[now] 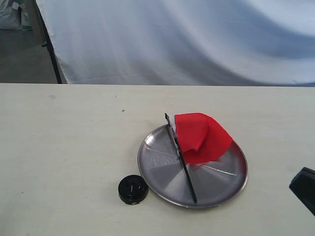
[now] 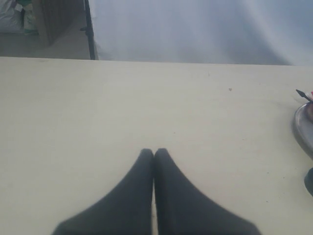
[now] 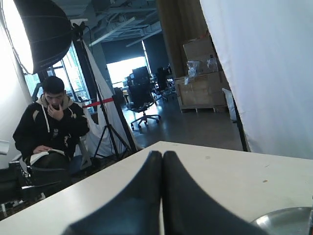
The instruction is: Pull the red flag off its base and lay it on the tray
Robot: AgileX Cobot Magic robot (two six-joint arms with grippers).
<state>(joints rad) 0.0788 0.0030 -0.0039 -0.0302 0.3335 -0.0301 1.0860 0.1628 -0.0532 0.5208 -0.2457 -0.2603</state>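
The red flag (image 1: 202,136) lies on the silver tray (image 1: 156,160), its black stick (image 1: 182,167) slanting across the plate with the pointed tip past the far rim. The small black base (image 1: 133,189) stands empty on the table just left of the tray's near edge. My left gripper (image 2: 154,152) is shut on nothing over bare table; the tray's rim (image 2: 304,128) and the stick's tip (image 2: 301,94) show at that view's edge. My right gripper (image 3: 162,154) is shut and empty, with a bit of the tray (image 3: 283,221) beside it. A black part of the right arm (image 1: 304,187) shows at the exterior view's right edge.
A white cloth backdrop (image 1: 187,39) hangs behind the table's far edge, with a black stand leg (image 1: 51,49) at its left. In the right wrist view a seated person (image 3: 51,125) and a light stand are beyond the table's edge.
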